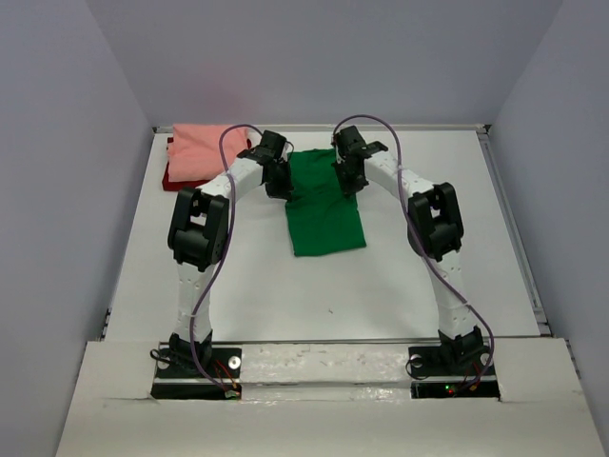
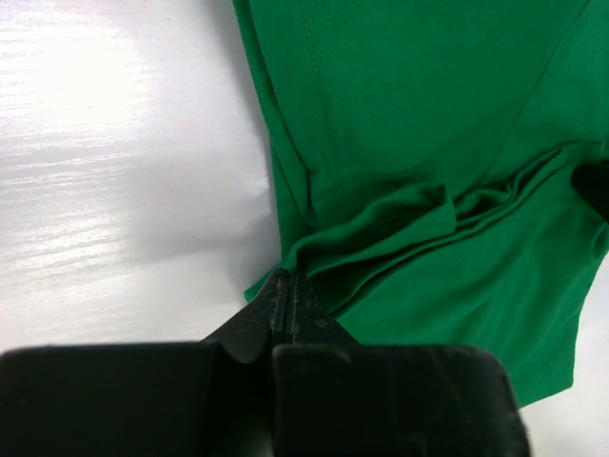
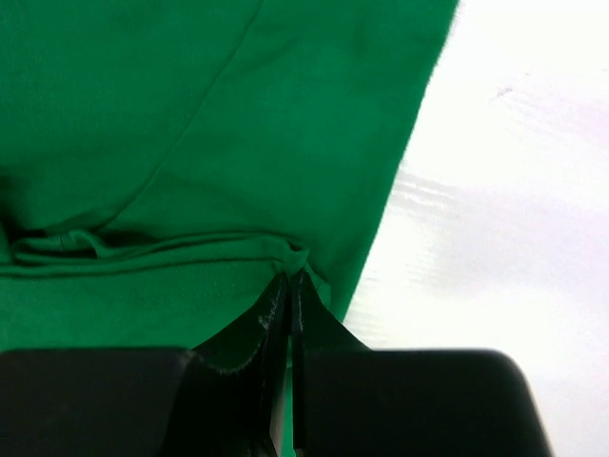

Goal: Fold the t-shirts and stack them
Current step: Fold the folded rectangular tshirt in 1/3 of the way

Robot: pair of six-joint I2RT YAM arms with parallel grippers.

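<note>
You have the green t-shirt (image 1: pixel 325 214) lying flat on the table (image 1: pixel 285 305), out toward the far middle. Its long axis runs from the far edge back toward the arm bases. Both arms reach to about the middle of its length. The left gripper (image 2: pixel 288 297) sits on the shirt's left edge and the right gripper (image 3: pixel 291 286) on its right edge, so each arm has the side nearer to it. From your fingers, about half of the cloth lies on the near side, between the two arms. That is the relation to hold on to: a fold of the far end over the near end would travel along that long axis, and the two pinches need to move level with each other or the edge will skew. The left fingers are pressed together with a ridge of green cloth gathered at their tips. The right fingers are nearly together and cloth bunches at their tips too, though how much they have caught is hard to judge from the wrist view. The salmon pink t-shirt (image 1: pixel 205 152) rests folded on the dark red t-shirt (image 1: pixel 168 179) at the far left corner, well apart from your grip.
</note>
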